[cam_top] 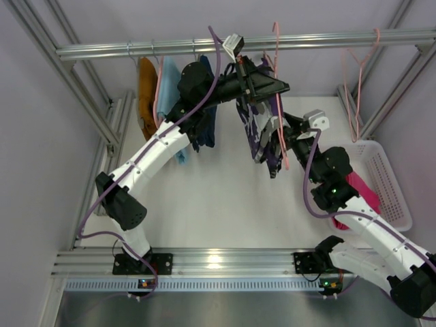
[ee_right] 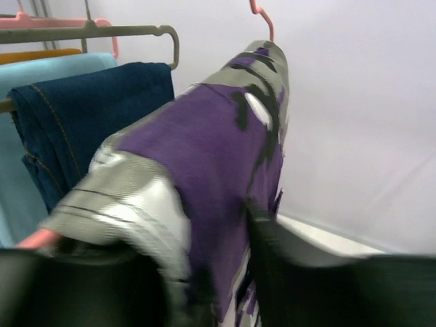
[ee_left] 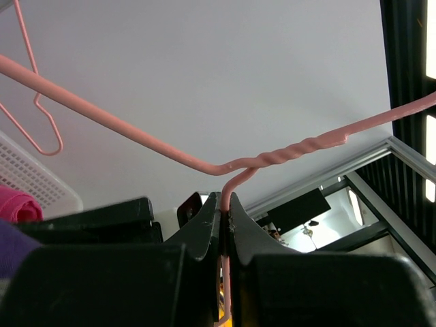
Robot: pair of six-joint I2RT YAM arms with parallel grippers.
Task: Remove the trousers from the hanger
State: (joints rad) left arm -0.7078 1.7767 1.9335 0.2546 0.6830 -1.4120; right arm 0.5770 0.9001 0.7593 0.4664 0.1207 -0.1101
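Left gripper [ee_left: 223, 212] first: it's clamped tight, both jaws pressed flat together on the thin neck of the pink wire hanger [ee_left: 136, 139], just under the twisted knot where the wire meets. That's a firm pinch, with no gap at all. Over to the right gripper [ee_right: 204, 269]: it's up against the patterned trousers [ee_right: 204, 150], the purple, grey and black cloth spilling down between its two dark fingers [ee_right: 306, 286]. The jaws sit partway apart around the fabric, but the view is blurred and I can't tell whether they're actually biting it or only framing it. Those trousers are draped over the pink hanger, hanging in a long fold between the two arms, with the left arm reaching in high from one side and the right arm coming up from below. Just beside them on the left hangs a pair of dark blue jeans [ee_right: 88, 116], then a light blue garment [ee_right: 41, 75], and an orange garment [cam_top: 146, 95] at the far end, all strung along the metal rail [cam_top: 136, 49] across the back. On the right end of that rail dangles one bare pink hanger [cam_top: 355, 88]. Below that, on the white table [cam_top: 218, 204], sits a white slatted basket [cam_top: 392, 204], and in it lie the magenta-pink trousers [cam_top: 364, 194], partly hidden behind the right arm's elbow.
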